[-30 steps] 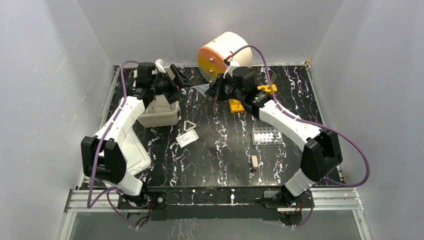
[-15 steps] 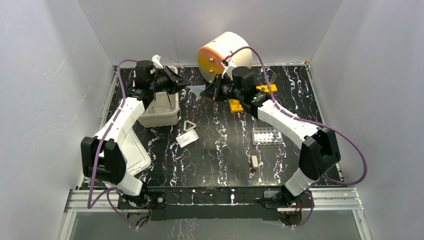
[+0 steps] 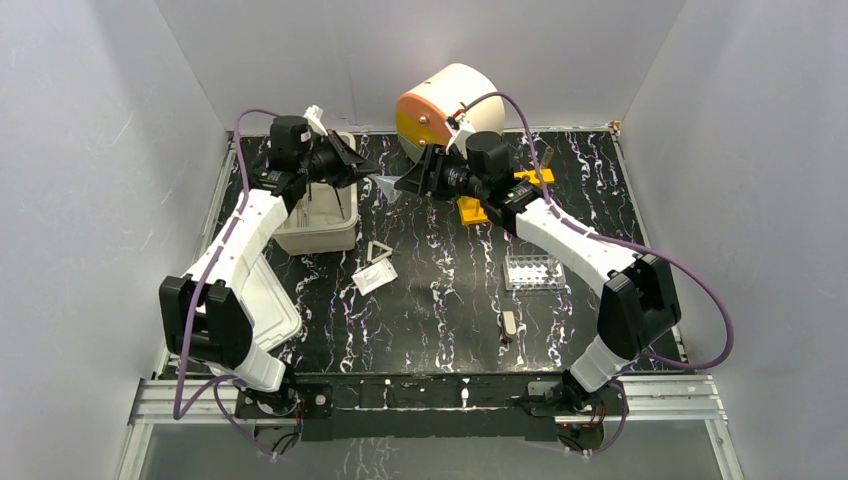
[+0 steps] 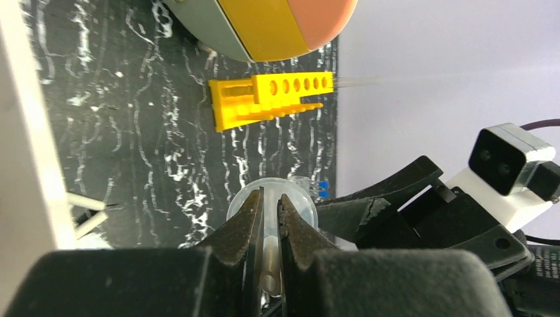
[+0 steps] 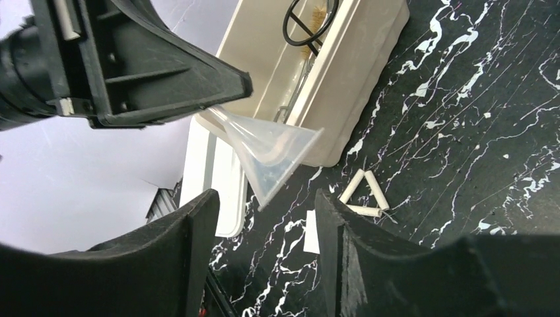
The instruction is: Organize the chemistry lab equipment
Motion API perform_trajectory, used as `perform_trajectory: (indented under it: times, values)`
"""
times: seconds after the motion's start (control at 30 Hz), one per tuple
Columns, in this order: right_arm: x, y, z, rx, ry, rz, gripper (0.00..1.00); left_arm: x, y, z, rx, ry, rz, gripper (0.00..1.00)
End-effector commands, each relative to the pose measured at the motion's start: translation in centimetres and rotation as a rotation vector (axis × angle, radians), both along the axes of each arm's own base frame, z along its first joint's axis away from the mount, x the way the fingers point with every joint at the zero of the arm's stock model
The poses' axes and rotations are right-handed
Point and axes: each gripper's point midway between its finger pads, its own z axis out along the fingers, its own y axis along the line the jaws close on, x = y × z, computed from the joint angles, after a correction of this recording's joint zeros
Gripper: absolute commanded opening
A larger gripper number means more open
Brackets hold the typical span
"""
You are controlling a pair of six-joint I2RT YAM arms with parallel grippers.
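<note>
Surface (image 3: 440, 320), near part: a small tan piece (image 3: 509, 324) lies alone; I can't tell from here what it is.
Surface, middle: the white square pad (image 3: 374, 277) and the metal triangle (image 3: 380, 250) lie just beside each other, left of centre.
White tub (image 3: 315, 238): it stands at the left, with the black ring with handle (image 5: 310, 14) lying inside.
Clear funnel (image 5: 271, 148): it is in the air above the surface, near the tub's right corner, between my two arms, with its wide mouth towards the right arm.
Left gripper (image 4: 267, 201): jaws clamped together on the funnel's thin stem.
Right gripper (image 5: 264, 198): jaws stand well apart, one on each side of the funnel's mouth, seemingly clear of it.
Far end: the yellow rack (image 3: 478, 208) and the round drum (image 3: 445, 105) sit behind both wrists.
</note>
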Motion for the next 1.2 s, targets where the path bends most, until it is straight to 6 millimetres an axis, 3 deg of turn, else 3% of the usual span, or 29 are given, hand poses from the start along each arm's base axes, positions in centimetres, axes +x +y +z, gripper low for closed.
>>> perform_trajectory:
  times: [0.0,0.23,0.33,0.53,0.63,0.83,1.17]
  values:
    - [0.4,-0.6,3.9,0.041,-0.112,-0.015,0.65,-0.2,3.1,0.8,0.217,-0.040,0.031,0.00]
    - [0.7,-2.0,3.8,-0.003,-0.132,-0.065,0.67,0.9,12.2,0.7,0.536,0.008,0.156,0.00]
    - [0.9,-2.2,3.5,-0.011,-0.125,-0.076,0.68,0.6,14.6,0.1,0.664,0.031,0.188,0.00]
    - [1.4,-2.1,2.6,-0.029,-0.099,-0.084,0.68,-0.5,18.9,-3.1,0.879,0.119,0.280,0.00]
    - [1.6,-2.0,1.9,-0.040,-0.086,-0.087,0.68,-0.7,19.4,-5.0,0.908,0.147,0.288,0.00]
    - [1.7,-1.7,1.1,-0.044,-0.061,-0.081,0.67,0.8,20.5,-6.8,0.956,0.173,0.323,0.00]
    - [2.0,-2.4,0.9,-0.067,-0.076,-0.106,0.67,5.4,22.2,-6.4,0.996,0.063,0.439,0.00]
